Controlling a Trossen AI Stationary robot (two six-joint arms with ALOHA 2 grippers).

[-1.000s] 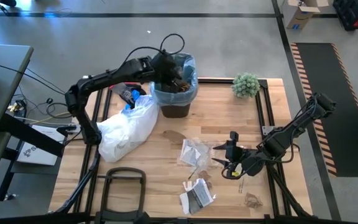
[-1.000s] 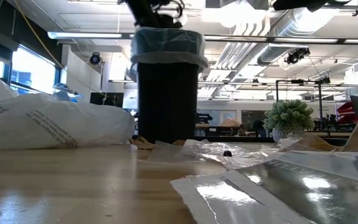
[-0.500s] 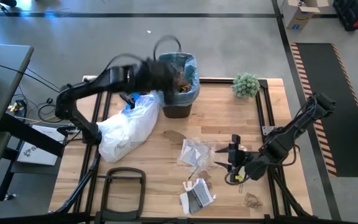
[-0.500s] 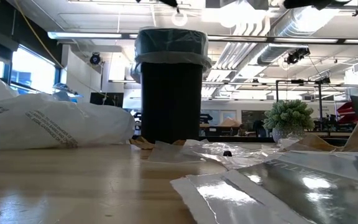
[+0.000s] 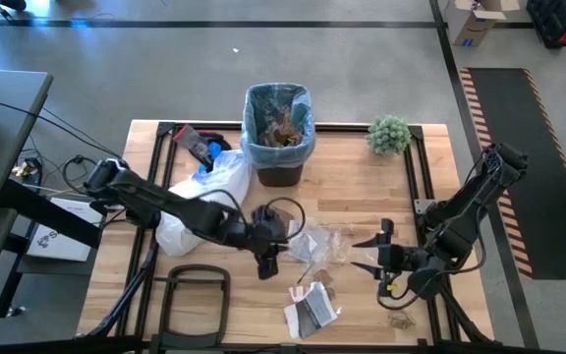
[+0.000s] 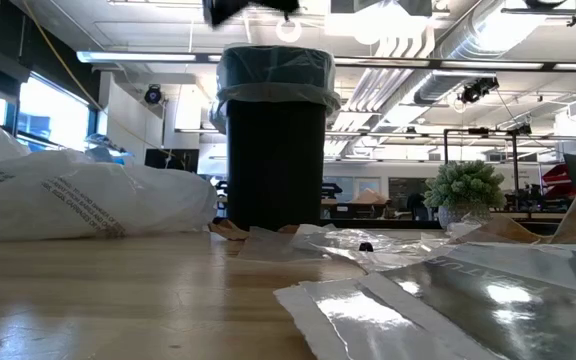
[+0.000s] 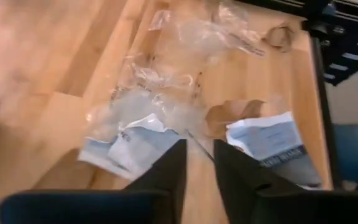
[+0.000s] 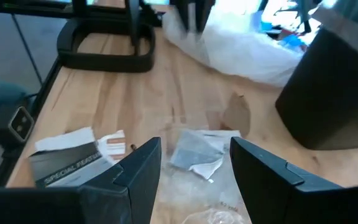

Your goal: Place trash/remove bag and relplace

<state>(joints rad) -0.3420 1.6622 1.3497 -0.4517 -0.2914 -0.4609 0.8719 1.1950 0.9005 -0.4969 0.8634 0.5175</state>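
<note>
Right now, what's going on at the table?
The bin at the back already holds some brown paper inside its light-blue bag. The left hand is out over mid-table, beside the clear plastic wrappers, holding nothing. The right hand hovers open on the wrappers' other side, also empty. Still loose on the table: the wrappers, the black-and-white packet near the front and a brown paper scrap. A white plastic bag lies to the left.

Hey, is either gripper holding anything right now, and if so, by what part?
Nothing is held. The left gripper hangs over the clear wrappers with narrowly parted jaws and nothing between them. The right gripper stands open and empty over the table.
</note>
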